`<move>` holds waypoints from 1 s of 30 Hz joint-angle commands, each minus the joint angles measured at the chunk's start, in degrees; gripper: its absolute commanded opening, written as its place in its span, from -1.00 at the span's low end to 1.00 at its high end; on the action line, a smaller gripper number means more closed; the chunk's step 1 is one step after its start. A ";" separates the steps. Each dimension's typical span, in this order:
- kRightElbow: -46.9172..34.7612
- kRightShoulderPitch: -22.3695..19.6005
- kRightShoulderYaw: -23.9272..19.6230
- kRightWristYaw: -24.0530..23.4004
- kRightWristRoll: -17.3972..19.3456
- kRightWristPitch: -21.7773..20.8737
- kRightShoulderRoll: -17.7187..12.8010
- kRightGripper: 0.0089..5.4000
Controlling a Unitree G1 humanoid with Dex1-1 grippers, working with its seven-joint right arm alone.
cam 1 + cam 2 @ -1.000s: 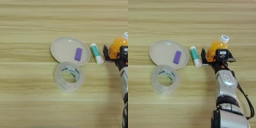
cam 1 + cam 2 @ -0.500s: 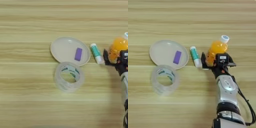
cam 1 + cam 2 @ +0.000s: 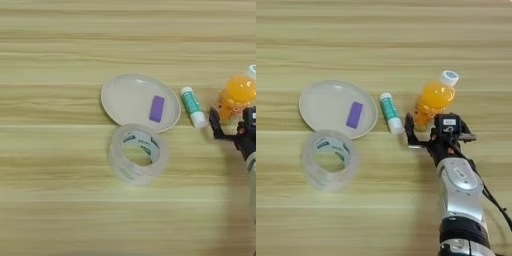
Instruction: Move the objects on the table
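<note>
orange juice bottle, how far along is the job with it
Possibly done: the small purple block lies on the round beige plate. In hand: nothing; the right gripper sits just below the orange juice bottle with white cap, not around it. Left: the bottle, the green-white glue stick and the clear tape roll.

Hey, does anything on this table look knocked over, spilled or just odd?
Nothing spilled. The orange-juice bottle lies on its side, cap on, just beyond the claw. The tape roll overlaps the plate's near rim.
</note>
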 commanded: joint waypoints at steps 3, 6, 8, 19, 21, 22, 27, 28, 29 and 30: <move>-10.41 1.25 -1.38 1.38 2.49 5.02 -2.26 0.99; -13.31 3.06 -2.12 1.69 2.83 6.72 -2.70 0.99; -15.70 4.57 -2.35 2.69 3.04 8.47 -3.13 0.99; -35.60 13.74 -2.35 11.57 7.08 22.01 -3.54 0.99; -39.37 14.49 -2.68 11.67 7.57 23.39 -3.13 0.99; -41.11 14.72 -2.72 11.77 7.91 24.13 -2.82 0.99; -46.35 13.97 0.22 12.62 8.13 25.90 -1.04 0.99; -46.94 13.71 0.82 12.97 8.11 25.84 -0.85 0.99; -47.80 13.57 1.27 13.23 8.26 26.17 -0.78 0.99; -48.12 13.16 1.73 13.48 8.42 26.16 -0.66 0.99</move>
